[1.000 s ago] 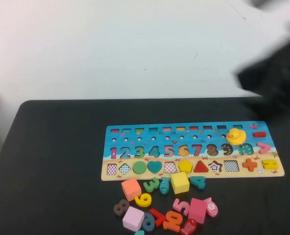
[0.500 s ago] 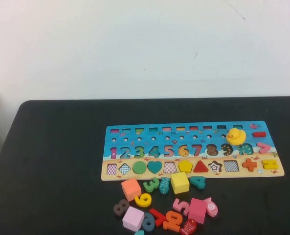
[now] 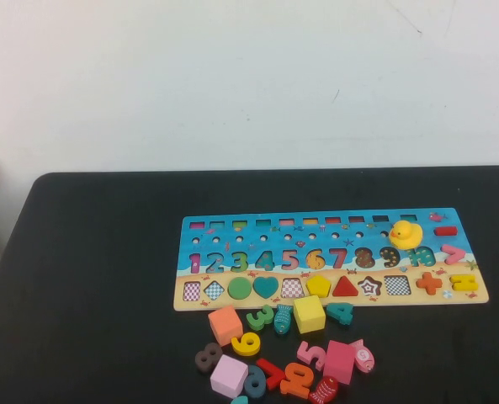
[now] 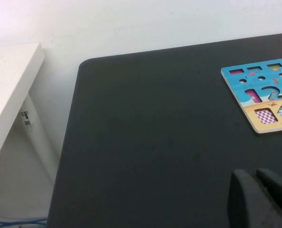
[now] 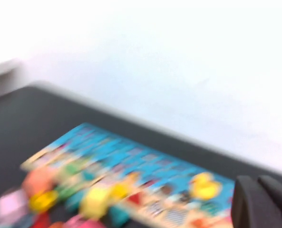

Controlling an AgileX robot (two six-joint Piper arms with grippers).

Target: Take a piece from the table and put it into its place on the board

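The piece, a flat yellow pentagon (image 3: 319,286), lies seated in the shape row of the board (image 3: 187,240), between a checkered slot and a red triangle. The board rests on the black table (image 3: 98,278). Neither arm shows in the high view. In the left wrist view my left gripper (image 4: 255,173) hangs over bare table, fingers together and holding nothing, with the board's end (image 4: 236,81) off to one side. In the blurred right wrist view my right gripper (image 5: 256,180) is shut and empty, well above the board (image 5: 131,152).
A yellow rubber duck (image 3: 406,234) sits on the board's right part. In front of the board lie loose pieces: a yellow cube (image 3: 310,313), an orange cube (image 3: 225,325), a pink cube (image 3: 340,362) and several numbers. A white shelf (image 4: 7,95) stands beyond the table's left edge.
The dark blur of the right arm at the high view's upper right a second ago has gone out of that view. Board and pieces have not moved.
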